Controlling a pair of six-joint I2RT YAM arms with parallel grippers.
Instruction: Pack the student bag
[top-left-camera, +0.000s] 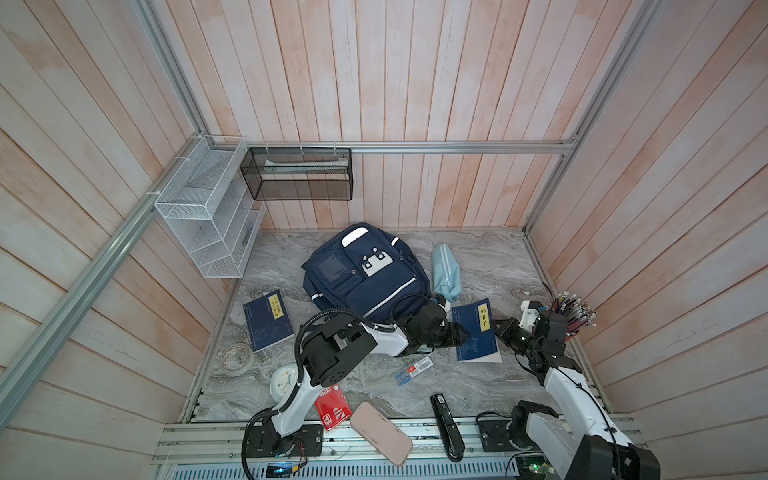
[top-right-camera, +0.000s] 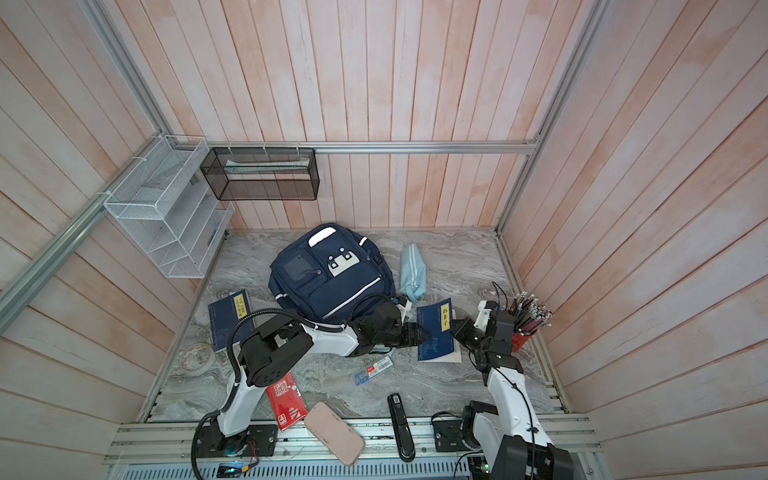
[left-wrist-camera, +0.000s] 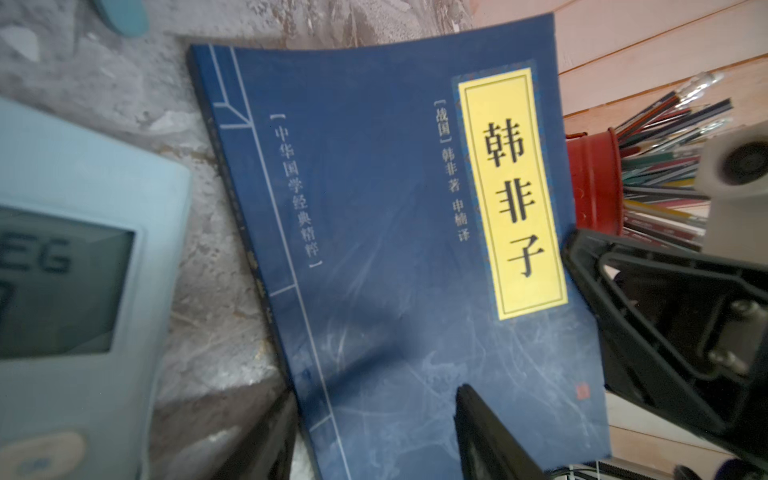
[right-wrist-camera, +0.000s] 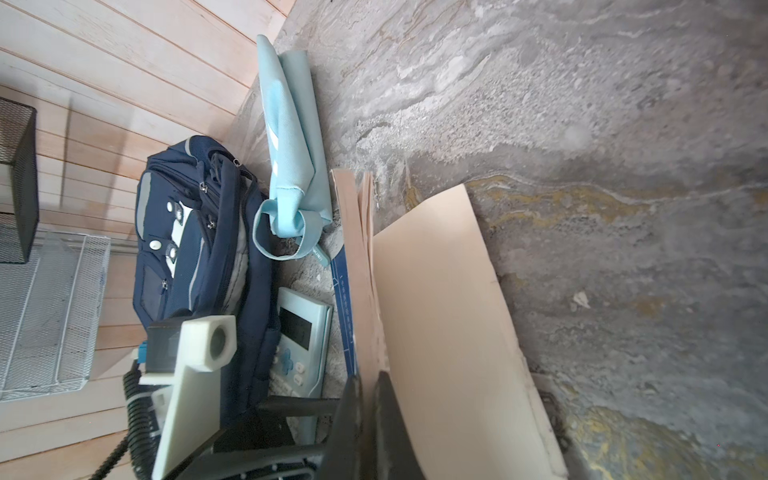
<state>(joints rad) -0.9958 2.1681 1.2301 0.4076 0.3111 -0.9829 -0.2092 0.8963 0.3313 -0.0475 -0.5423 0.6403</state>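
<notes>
The student bag (top-left-camera: 365, 276) (top-right-camera: 332, 276) lies flat at the back middle of the marble table, zipped pockets up; it also shows in the right wrist view (right-wrist-camera: 195, 232). A blue book (top-left-camera: 478, 332) (top-right-camera: 436, 332) (left-wrist-camera: 395, 249) with a yellow title label lies right of the bag. My right gripper (top-left-camera: 496, 328) (top-right-camera: 455, 326) (right-wrist-camera: 368, 378) is shut on the book's right edge, pinching cover and pages, and a cream page (right-wrist-camera: 449, 311) curls loose. My left gripper (top-left-camera: 463, 334) (top-right-camera: 424, 334) (left-wrist-camera: 374, 395) is open, with one finger over the cover and the other beside the spine.
A light-blue pencil pouch (top-left-camera: 446, 272) and a pale calculator (left-wrist-camera: 83, 249) (right-wrist-camera: 303, 332) lie between bag and book. A red pot of pencils (top-left-camera: 575, 320) stands behind the right arm. A second blue book (top-left-camera: 268, 320), a refill box (top-left-camera: 413, 371), a stapler (top-left-camera: 446, 426) and a pink case (top-left-camera: 380, 432) lie around.
</notes>
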